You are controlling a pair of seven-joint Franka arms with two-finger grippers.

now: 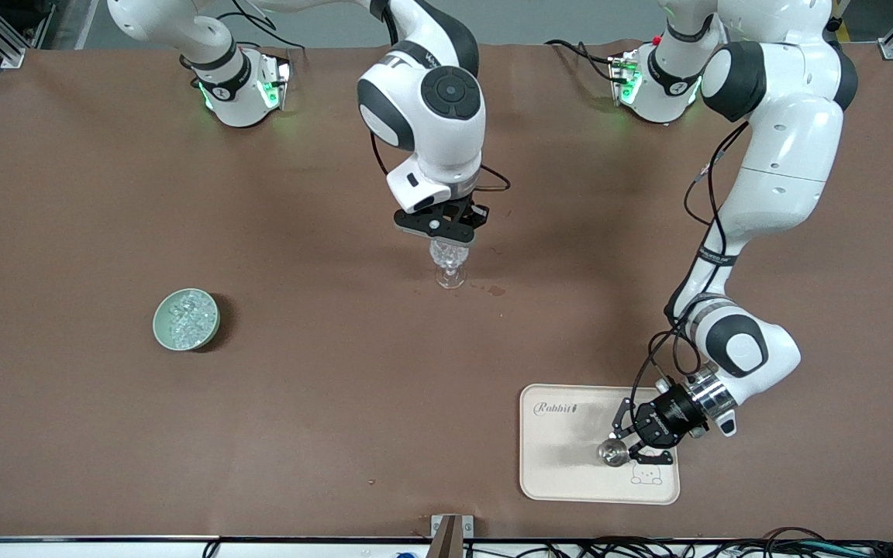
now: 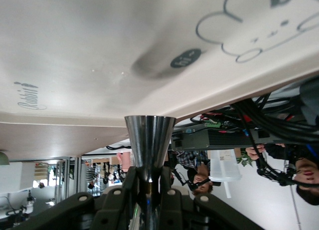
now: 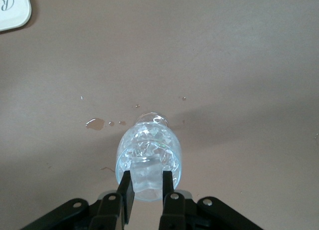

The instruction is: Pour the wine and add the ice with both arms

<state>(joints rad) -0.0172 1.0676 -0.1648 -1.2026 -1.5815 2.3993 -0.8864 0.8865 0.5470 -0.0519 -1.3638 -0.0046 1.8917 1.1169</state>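
Observation:
My right gripper (image 1: 446,232) hangs over the clear stemmed glass (image 1: 449,265) at the table's middle. In the right wrist view its fingers (image 3: 124,190) are shut on one clear ice cube (image 3: 146,172), just above the glass's mouth (image 3: 149,135). More ice lies heaped (image 1: 185,318) in the pale green bowl (image 1: 160,332) toward the right arm's end. My left gripper (image 1: 626,448) is shut on the waist of the silver measuring cup (image 1: 611,453) low over the cream tray (image 1: 563,465). The cup (image 2: 149,140) and the tray (image 2: 99,50) also show in the left wrist view.
A few drops of liquid (image 1: 497,291) lie on the brown table beside the glass's foot. The tray sits close to the table's edge nearest the front camera, toward the left arm's end. Black cables hang from both arms.

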